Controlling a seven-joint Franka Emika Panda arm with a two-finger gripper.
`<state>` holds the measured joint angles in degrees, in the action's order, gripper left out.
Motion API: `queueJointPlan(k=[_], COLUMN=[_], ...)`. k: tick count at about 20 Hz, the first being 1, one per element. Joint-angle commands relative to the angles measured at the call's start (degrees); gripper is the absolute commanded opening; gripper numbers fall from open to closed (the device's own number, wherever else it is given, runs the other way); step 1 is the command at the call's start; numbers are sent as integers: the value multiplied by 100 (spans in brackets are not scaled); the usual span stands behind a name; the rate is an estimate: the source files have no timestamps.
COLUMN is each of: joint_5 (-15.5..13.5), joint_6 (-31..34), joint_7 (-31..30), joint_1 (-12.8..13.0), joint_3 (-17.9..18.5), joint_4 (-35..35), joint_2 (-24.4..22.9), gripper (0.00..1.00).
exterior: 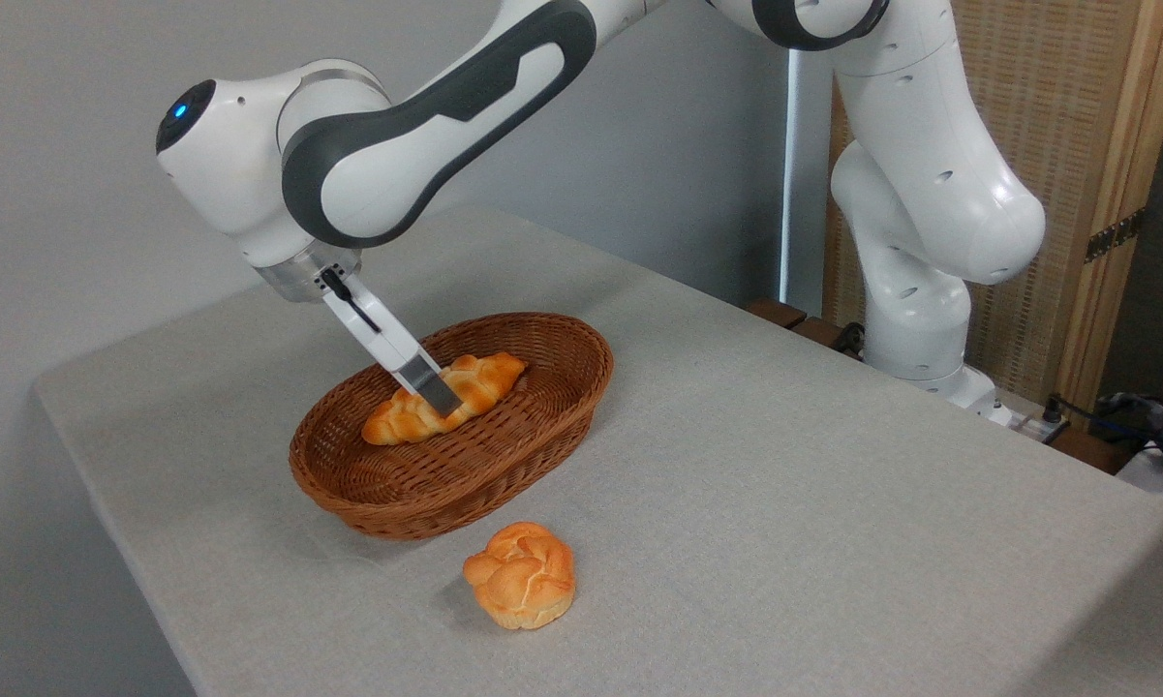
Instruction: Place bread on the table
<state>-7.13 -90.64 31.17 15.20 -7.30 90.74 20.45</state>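
From my station I judge the task as only begun: the bread (445,395) lies inside the basket (387,499), resting on its woven floor toward the far side, and no part of it is over the bench (784,484) yet. My tool (436,389) is down in the basket at the middle of the loaf, coming in tilted from the upper left. I see one grey finger (428,380) lying across the front of the bread; the other finger is hidden behind it, so I cannot tell if the tool is spread around the loaf or already pressed on it. The loaf does not look lifted, since its two ends seem to sit on the wicker. A round bun (521,575) already stands on the bench, just in front of the basket, toward the near edge. What is left, as I read it, is almost everything: to make the grip sure, to raise the loaf over the basket rim, to carry it to a free part of the bench and to let it go there. To the right of the basket the bench is bare, and I would choose that side, away from the bun.
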Motion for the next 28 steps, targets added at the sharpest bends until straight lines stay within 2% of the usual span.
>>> queueJointPlan(k=[1, 20, 23, 25, 28], joint_5=[142, 133, 133, 98, 72], joint_6=[82, 90, 143, 187, 354], joint_7=[-15, 12, 38, 64, 161], joint_1=[1, 1, -17, -113, -280], joint_3=[18, 26, 53, 97, 97], joint_4=[-65, -74, -82, -82, -109], joint_2=[21, -32, -181, -444, -542], gripper=[0, 0, 0, 0, 0])
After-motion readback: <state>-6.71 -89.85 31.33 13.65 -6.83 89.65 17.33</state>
